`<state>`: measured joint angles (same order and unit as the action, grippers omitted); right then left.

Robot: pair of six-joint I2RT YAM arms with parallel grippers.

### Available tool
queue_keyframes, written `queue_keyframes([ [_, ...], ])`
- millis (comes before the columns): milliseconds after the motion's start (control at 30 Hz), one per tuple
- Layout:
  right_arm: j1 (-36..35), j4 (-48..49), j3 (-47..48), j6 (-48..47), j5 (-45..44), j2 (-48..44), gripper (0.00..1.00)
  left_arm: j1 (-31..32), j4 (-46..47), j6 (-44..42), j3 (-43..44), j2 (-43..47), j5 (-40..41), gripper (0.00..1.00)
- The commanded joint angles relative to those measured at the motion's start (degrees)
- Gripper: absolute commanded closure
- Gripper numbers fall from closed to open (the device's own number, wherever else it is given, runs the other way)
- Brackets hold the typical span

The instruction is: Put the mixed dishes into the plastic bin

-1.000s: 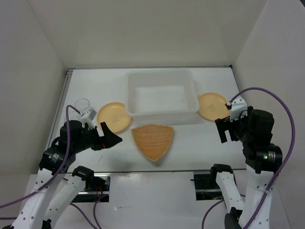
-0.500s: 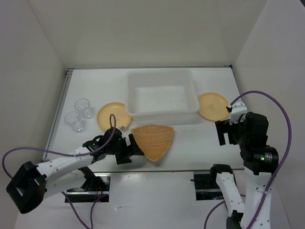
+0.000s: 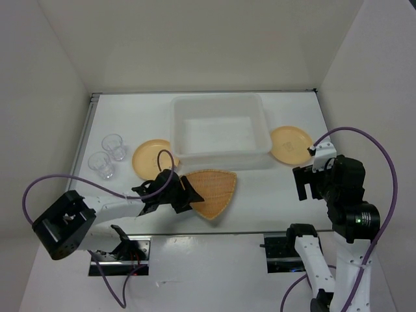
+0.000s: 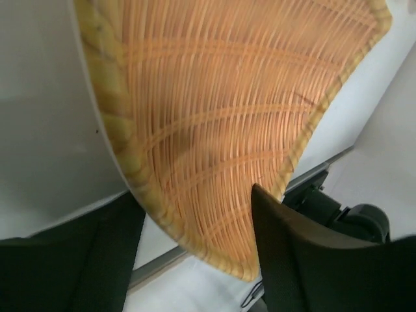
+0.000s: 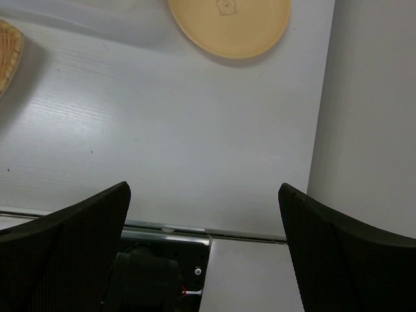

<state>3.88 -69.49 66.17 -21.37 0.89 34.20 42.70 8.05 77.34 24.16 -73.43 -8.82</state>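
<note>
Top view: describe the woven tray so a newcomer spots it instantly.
Find the translucent white bin in the middle of the view. Just in front of its near wall lies the basket tray, the left gripper at its left edge. It alone is woven and rounded-triangular; the neighbouring plates are round and smooth.

The basket (image 4: 214, 130) is rough woven tan wicker. The bin (image 3: 221, 160) is smooth translucent white plastic; the plate (image 5: 229, 26) right of it looks matt, the cups (image 3: 114, 145) left of it clear and glossy.
</note>
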Motion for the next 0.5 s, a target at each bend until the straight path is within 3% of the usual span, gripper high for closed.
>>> queue_keyframes([
  [0, -0.5, 0.8, -1.0, 0.9, -1.1, -0.9, 0.01, -0.2, 5.3, 0.1, 1.0, -3.5, 0.2, 0.39],
  [33, -1.1, 0.8, -1.6, 1.4, -1.1, -0.9, 0.01, -0.2, 5.8, 0.1, 1.0, -4.0, -0.6, 0.57],
  [133, -1.1, 1.3, -2.1, 1.4, -1.9, -1.4, 0.01, -0.2, 3.6, 0.8, 1.0, -4.0, -1.1, 0.93],
  [167, -1.1, 1.8, -2.1, 1.9, -2.4, -1.4, 0.01, -0.2, 1.5, 1.5, 1.0, -3.0, -1.1, 1.0],
  [300, -1.1, 2.4, -3.4, 1.9, -2.4, -2.6, 0.01, 2.7, -16.4, 1.5, 5.7, 5.6, 0.6, 1.0],
  [433, -1.1, 3.1, -3.9, 1.9, -2.4, -4.2, 0.01, 6.1, -32.9, 0.0, 19.3, 20.2, 4.8, 1.0],
  [467, -1.1, 3.8, -4.6, 1.9, -2.9, -4.2, 0.01, 6.1, -36.1, -1.1, 26.3, 21.6, 5.6, 1.0],
])
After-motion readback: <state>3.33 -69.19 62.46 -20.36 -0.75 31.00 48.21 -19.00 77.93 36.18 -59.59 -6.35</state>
